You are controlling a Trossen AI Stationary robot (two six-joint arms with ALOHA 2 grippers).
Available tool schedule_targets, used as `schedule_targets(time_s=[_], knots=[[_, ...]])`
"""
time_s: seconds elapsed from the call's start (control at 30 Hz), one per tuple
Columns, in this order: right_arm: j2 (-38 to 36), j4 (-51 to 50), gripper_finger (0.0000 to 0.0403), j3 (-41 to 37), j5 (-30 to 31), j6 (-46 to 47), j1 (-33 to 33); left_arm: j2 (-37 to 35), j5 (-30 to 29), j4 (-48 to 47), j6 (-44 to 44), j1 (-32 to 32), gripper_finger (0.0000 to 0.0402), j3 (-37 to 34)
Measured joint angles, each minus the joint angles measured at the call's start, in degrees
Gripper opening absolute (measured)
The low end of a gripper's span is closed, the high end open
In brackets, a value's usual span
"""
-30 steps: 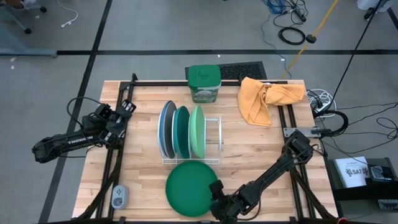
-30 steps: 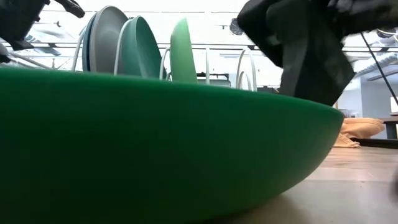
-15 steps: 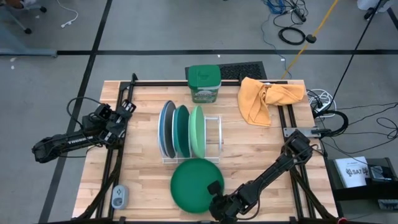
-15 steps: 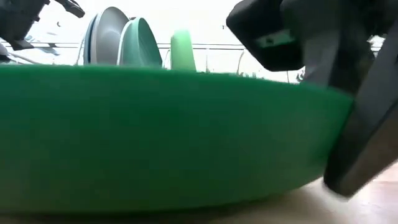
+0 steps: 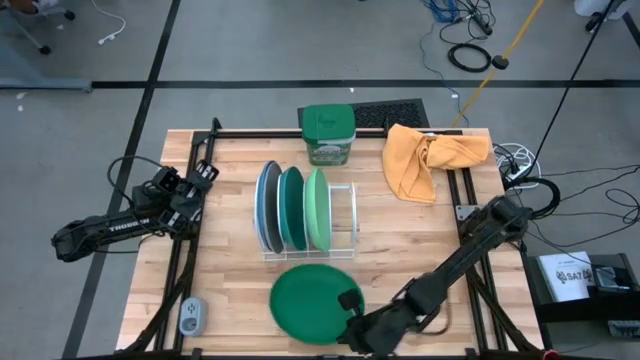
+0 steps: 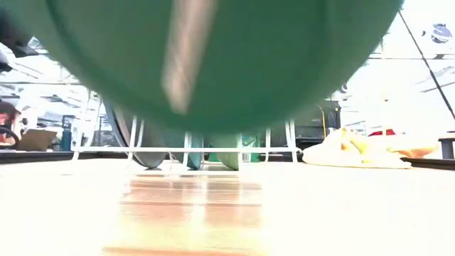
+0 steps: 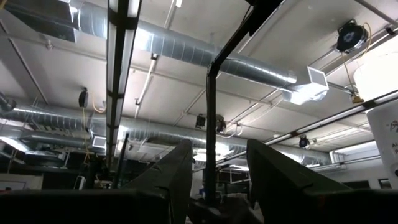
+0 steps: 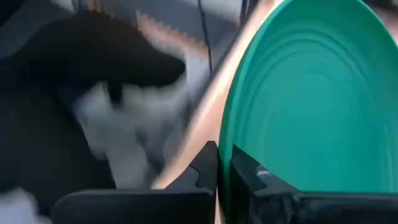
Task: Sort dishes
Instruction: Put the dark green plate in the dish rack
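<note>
The dark green plate [image 5: 310,302] hangs near the table's front edge, in front of the white wire rack [image 5: 345,228]. My right gripper [image 5: 350,304] is shut on its right rim. In the low view the plate's underside [image 6: 213,57] fills the top, clear of the wood. A blue-grey plate [image 5: 268,208], a teal plate [image 5: 291,208] and a light green plate [image 5: 318,208] stand on edge in the rack. My left gripper [image 5: 200,182] waits open at the table's left edge, pointing up at the ceiling [image 7: 217,180]. My right gripper pinches the dark green plate's rim [image 8: 225,146] between its two fingers, one on the upper face and one on the underside. The fingers come slanting down from the table's right, near side. The plate is lifted clear of the table.
A green lidded tub [image 5: 328,133] stands at the far edge, with an orange cloth [image 5: 430,160] heaped to its right. A small grey device [image 5: 191,317] lies at the near left corner. The rack's right slots [image 5: 348,205] stand unfilled.
My right gripper has shut on the dark green plate's right rim and gone up with it. The plate, which lay flat on the wood a second ago, now hangs clear above it.
</note>
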Motion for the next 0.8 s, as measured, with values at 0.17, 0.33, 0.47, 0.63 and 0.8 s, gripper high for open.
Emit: schedule_targets(time_s=[0.17,0.33,0.47,0.63,0.8], knots=[[-7.31,10.37,0.0002,0.15,5.36,-4.63,1.21,0.0,0.0,0.0,-0.04,-0.02,0.0154,0.01],[-11.99,16.06,0.0002,0.24,22.46,-11.27,3.86,0.0,-0.01,0.13,-0.22,-0.01,0.0154,0.0],[-12.69,16.68,0.0002,0.23,38.61,-11.8,5.25,0.0,-0.02,0.24,-0.36,-0.02,0.0154,0.01],[-12.63,18.39,0.0002,0.2,57.87,-6.46,4.79,0.0,-0.22,0.29,-0.35,-0.01,0.0154,-0.01],[-11.42,23.29,0.0002,-2.27,60.37,-2.88,2.32,0.0,-0.45,0.31,-0.21,0.0,0.0154,0.01]])
